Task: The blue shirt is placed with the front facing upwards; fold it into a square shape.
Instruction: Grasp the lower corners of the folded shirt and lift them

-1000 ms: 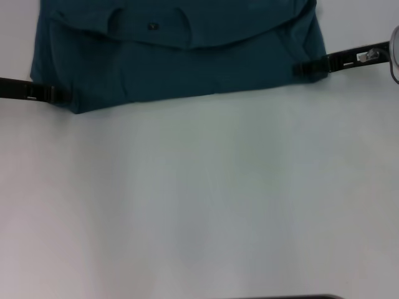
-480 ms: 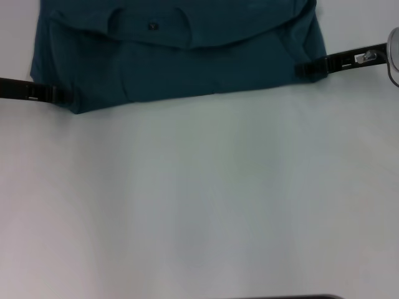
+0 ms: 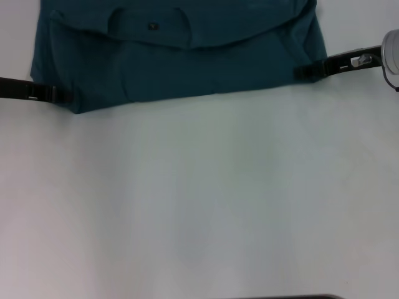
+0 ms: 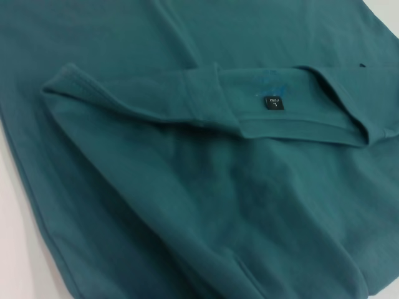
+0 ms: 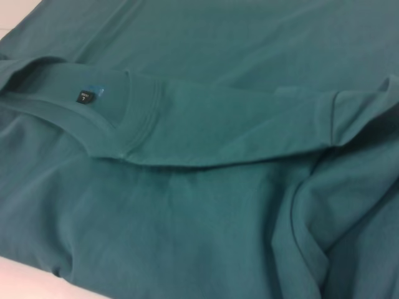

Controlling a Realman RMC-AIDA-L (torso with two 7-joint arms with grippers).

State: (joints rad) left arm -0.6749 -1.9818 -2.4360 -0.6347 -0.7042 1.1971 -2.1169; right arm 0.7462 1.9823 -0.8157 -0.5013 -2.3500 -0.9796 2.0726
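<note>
In the head view the shirt [image 3: 181, 56] lies folded at the far edge of the white table [image 3: 206, 205], a wide dark teal block whose near edge runs roughly straight across, slightly lower at the left corner. A flap of cloth is turned down over its upper part, with the collar band and a small dark label [image 3: 153, 25] showing near the middle. The left gripper [image 3: 62, 95] comes in low from the left, its black fingers touching the shirt's near left corner; the right gripper [image 3: 303, 71] reaches in from the right and meets the shirt's right edge a little above the near right corner. Both sets of fingertips sit at the cloth edge, and the right ones are still open; I cannot tell whether the left ones pinch it or merely lie against it. In the left wrist view the shirt [image 4: 206, 199] fills almost the whole picture: teal jersey, softly creased, with a ribbed hem folded over in a long band, the neckline curving across and a black label [image 4: 274, 103] sewn just under it; a sliver of pale table [image 4: 19, 249] shows along one side. No fingers show here. In the right wrist view the shirt [image 5: 206, 205] again covers nearly everything, the collar band lying over a folded layer, the label [image 5: 84, 96] on it, a sleeve hem bunched at one side, and a pale bit of table [image 5: 25, 280] at one corner.
</note>
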